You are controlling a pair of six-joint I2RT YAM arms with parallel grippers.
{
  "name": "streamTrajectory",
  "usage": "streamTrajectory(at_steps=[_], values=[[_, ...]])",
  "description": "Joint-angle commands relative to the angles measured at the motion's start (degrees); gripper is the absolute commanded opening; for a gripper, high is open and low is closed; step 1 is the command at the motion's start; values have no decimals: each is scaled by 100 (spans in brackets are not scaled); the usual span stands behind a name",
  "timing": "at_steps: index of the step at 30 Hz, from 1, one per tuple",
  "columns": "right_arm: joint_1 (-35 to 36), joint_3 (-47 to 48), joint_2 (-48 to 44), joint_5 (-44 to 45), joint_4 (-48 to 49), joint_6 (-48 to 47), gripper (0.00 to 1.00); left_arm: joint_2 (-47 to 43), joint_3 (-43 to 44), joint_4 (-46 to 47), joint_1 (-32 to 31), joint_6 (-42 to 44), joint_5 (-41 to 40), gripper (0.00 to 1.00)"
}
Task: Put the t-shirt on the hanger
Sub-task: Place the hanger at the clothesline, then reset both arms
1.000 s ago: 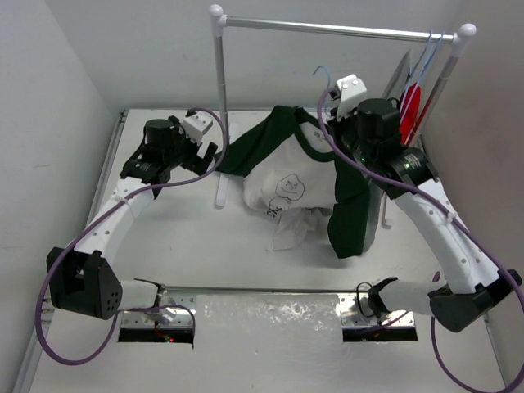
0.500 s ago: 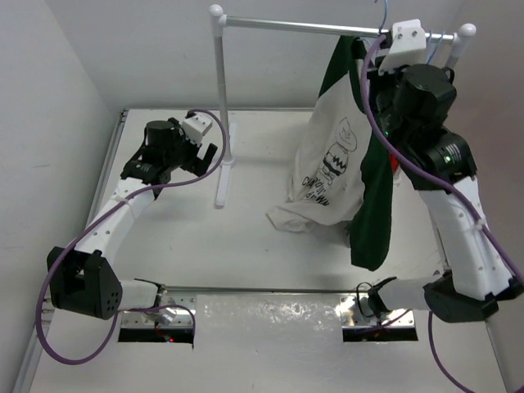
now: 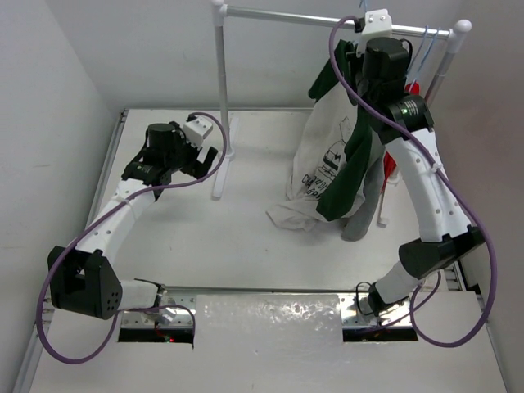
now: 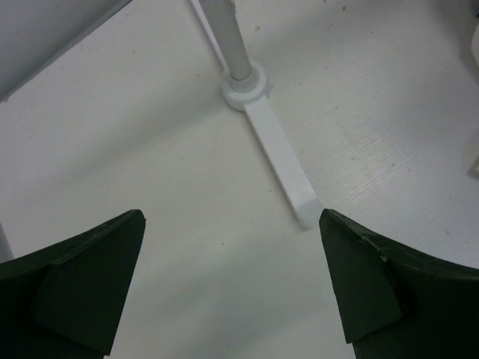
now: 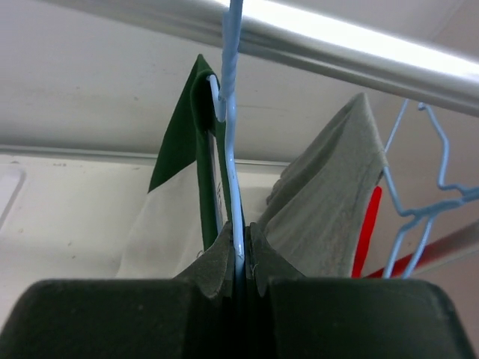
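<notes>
The right gripper (image 5: 241, 253) is clamped on the hanger (image 5: 233, 149), further left along the rail (image 3: 278, 14) than before. The left gripper (image 4: 232, 280) is held open. More than one garment is counted.

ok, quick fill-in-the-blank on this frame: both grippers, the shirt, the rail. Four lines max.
1. The right gripper is shut on the thin blue ___.
2. The left gripper is ___ and holds nothing.
3. The t-shirt has a cream body and dark ___ sleeves.
4. The rail foot lies flat on the ___.

Missing words: hanger; open; green; table.
</notes>
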Motion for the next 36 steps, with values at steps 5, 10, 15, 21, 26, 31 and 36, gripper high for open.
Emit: streamTrajectory(at_steps=[5, 10, 15, 21, 26, 31, 36], values=[[-50, -711, -155, -643, 500, 425, 0, -102, -24, 101, 11, 34, -7, 100], [-59, -1669, -709, -706, 939, 530, 0, -76, -15, 93, 11, 34, 20, 100], [-50, -1944, -1105, -1134, 809, 539, 28, -41, -6, 101, 11, 25, 2, 100], [-33, -1987, -1596, -1672, 543, 522, 73, -41, -15, 93, 11, 43, -68, 100], [-41, -2839, -2519, -2128, 1035, 557, 87, -50, -42, 110, 19, 52, -147, 100], [-24, -4174, -3739, -3522, 2167, 663, 94, -76, -216, 311, 54, 34, -481, 100], [72, -5623, -3963, -6670, 4075, 1083, 99, -67, -559, 567, 160, -98, -797, 100]])
